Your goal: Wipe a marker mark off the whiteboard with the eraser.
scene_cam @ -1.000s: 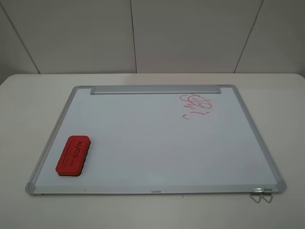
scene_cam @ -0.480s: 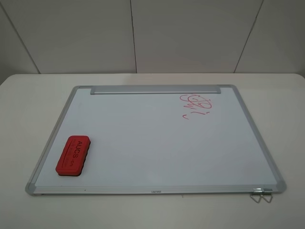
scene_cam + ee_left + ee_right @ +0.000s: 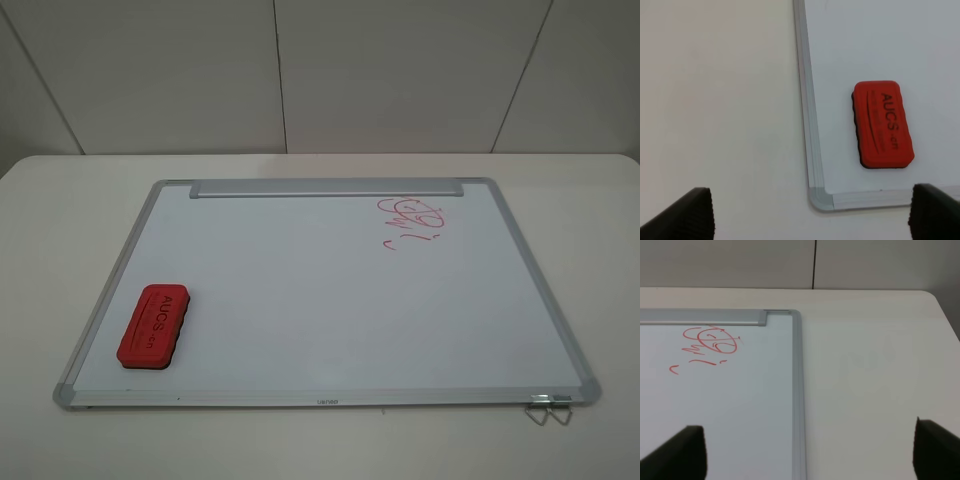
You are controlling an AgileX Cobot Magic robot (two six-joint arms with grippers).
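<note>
Plenty of open white surface across the middle of the big silver-framed whiteboard [image 3: 330, 300], nothing sticking up there. Only raised lump: the red rectangular eraser block with black lettering [image 3: 154, 326], sitting near the board's near-left corner, just inside the frame, free on all sides. Silver tray strip [image 3: 327, 188] along the far edge, low profile. Small wire hooks [image 3: 548, 410] poking out past the near-right corner. Bare off-white tabletop [image 3: 60, 230] all around the board, wide open on both sides.
</note>
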